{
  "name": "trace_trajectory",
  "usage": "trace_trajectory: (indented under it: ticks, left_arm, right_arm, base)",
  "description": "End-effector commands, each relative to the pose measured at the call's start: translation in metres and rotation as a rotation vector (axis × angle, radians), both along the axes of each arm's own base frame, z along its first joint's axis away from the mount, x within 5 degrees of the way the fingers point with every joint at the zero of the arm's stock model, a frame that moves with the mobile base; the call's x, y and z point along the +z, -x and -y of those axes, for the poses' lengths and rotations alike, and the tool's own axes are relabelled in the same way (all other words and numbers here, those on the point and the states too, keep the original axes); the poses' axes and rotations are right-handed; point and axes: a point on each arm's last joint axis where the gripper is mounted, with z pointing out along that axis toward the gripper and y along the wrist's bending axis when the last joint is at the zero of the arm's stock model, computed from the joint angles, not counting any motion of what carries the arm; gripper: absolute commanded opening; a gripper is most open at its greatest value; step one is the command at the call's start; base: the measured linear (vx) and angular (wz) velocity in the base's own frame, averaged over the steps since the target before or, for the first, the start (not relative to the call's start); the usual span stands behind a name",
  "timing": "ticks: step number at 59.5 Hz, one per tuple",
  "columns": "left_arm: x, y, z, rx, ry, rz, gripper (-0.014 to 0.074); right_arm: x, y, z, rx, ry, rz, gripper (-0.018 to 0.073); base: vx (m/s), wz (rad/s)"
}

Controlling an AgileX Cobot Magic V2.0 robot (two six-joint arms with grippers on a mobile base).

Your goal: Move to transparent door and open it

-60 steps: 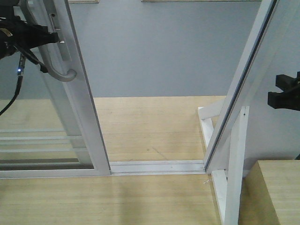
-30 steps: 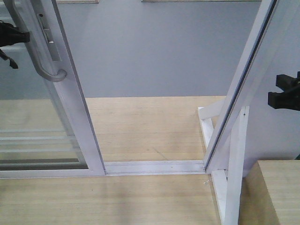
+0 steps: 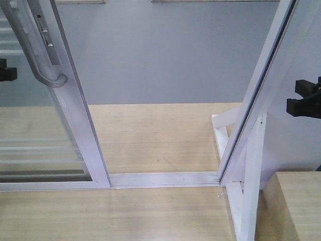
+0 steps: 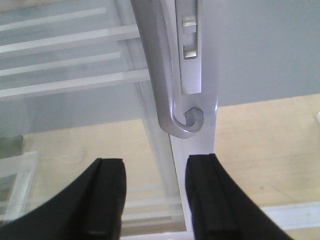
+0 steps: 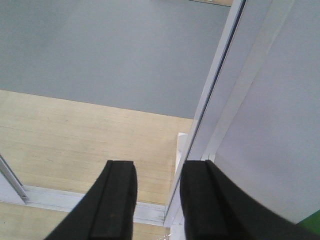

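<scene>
The transparent door (image 3: pixel 30 125) stands at the left of the front view, a glass panel with thin white bars in a white frame. Its curved grey pull handle (image 3: pixel 37 55) runs down the side rail (image 3: pixel 80 125). Only a black tip of my left gripper (image 3: pixel 6 71) shows at the left edge, left of the handle. In the left wrist view the left gripper (image 4: pixel 157 195) is open and empty. The handle's lower end (image 4: pixel 182 122) hangs above and beyond the fingertips, apart from them. My right gripper (image 3: pixel 303 98) is open and empty at the right; it also shows in the right wrist view (image 5: pixel 160 195).
A white floor track (image 3: pixel 165 178) crosses the doorway opening. A slanted white support post (image 3: pixel 261 85) and its braces stand at the right, close to my right gripper. A light wooden block (image 3: pixel 296 201) sits at the lower right. A grey wall lies beyond the wooden floor.
The door and its handle have slid to the left, widening the opening. My left gripper has left the handle and drawn back leftward, almost out of the front view. The right arm has not moved.
</scene>
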Motion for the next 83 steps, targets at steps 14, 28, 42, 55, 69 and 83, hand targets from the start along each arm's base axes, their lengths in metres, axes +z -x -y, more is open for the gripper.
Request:
trace_trajectory:
  ticks: [14, 28, 42, 55, 69, 83]
  left_arm:
    - [0.038, 0.088, 0.005, 0.030, 0.095, 0.497, 0.0409]
    - [0.041, 0.118, 0.006, 0.025, 0.092, 0.574, 0.0409]
    - [0.042, 0.123, 0.009, 0.008, 0.094, 0.591, 0.0389]
    - [0.021, 0.145, 0.013, -0.017, 0.129, 0.611, 0.0109]
    - [-0.013, 0.178, 0.018, -0.084, 0.077, 0.643, -0.0007]
    - [-0.070, 0.205, 0.017, -0.089, 0.100, 0.685, -0.0007]
  right_arm:
    - [0.018, -0.002, 0.000, 0.012, 0.000, 0.113, 0.0310]
    - [0.018, -0.002, 0.000, 0.012, 0.000, 0.113, 0.0310]
    - [0.018, -0.002, 0.000, 0.012, 0.000, 0.113, 0.0310]
    - [0.018, -0.002, 0.000, 0.011, 0.001, 0.110, 0.0310]
    - [0.018, -0.001, 0.000, 0.014, 0.001, 0.110, 0.0310]
    - [0.018, -0.001, 0.000, 0.014, 0.001, 0.110, 0.0310]
  base:
    - [0.00, 0.00]
    - [0.00, 0.00]
    - [0.00, 0.00]
    - [0.00, 0.00]
    - [0.00, 0.00]
    - [0.00, 0.00]
